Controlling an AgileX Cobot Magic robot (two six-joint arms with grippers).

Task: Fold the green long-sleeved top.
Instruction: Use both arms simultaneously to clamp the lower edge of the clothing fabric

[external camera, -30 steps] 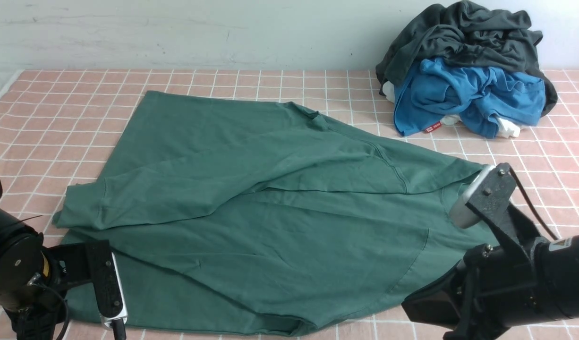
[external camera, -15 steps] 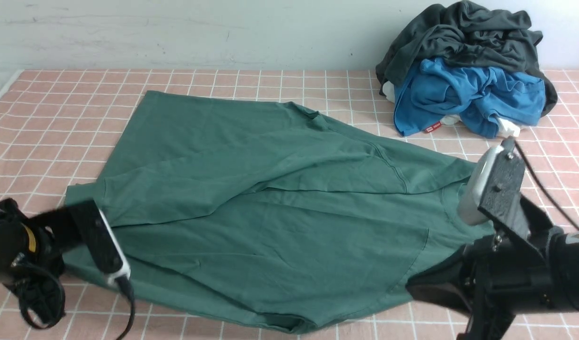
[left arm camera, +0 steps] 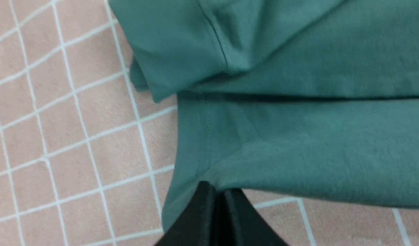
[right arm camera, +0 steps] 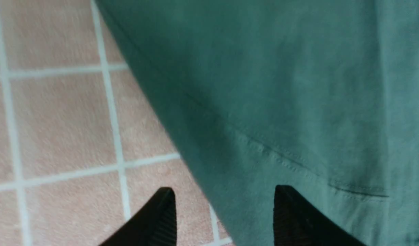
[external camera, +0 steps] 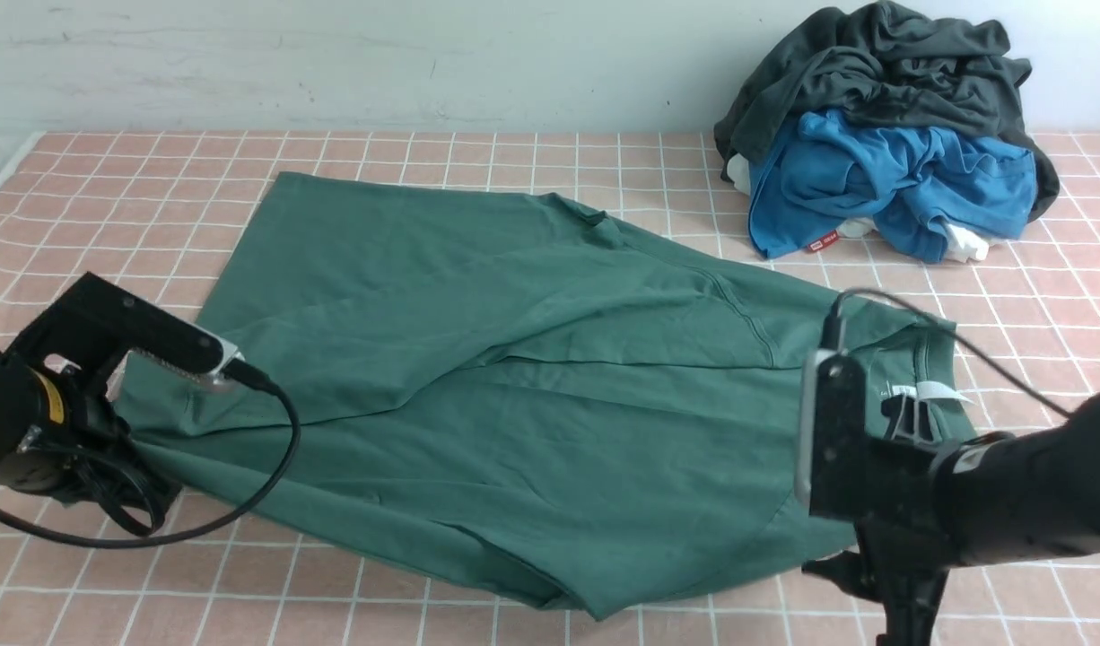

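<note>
The green long-sleeved top [external camera: 514, 359] lies spread on the pink checked cloth, one sleeve folded across its body, its collar and white neck label [external camera: 940, 392] at the right. My left arm [external camera: 30, 413] is at the top's left end. In the left wrist view my left gripper [left arm camera: 219, 193] is shut on a hemmed corner of the top [left arm camera: 298, 136], and the fabric creases toward the jaws. My right arm [external camera: 963, 484] hangs over the near right edge. My right gripper [right arm camera: 225, 191] stands open above the top's seamed edge [right arm camera: 281, 102], holding nothing.
A heap of clothes sits at the back right: a dark grey garment [external camera: 882, 63] on top of a blue one [external camera: 882, 179]. The pink checked cloth [external camera: 514, 152] covers the table up to the pale wall behind.
My left gripper shut on the top's near left corner and lifted it, shifting the near edge. My right gripper opened, let the fabric go and moved lower, uncovering the collar and label.
</note>
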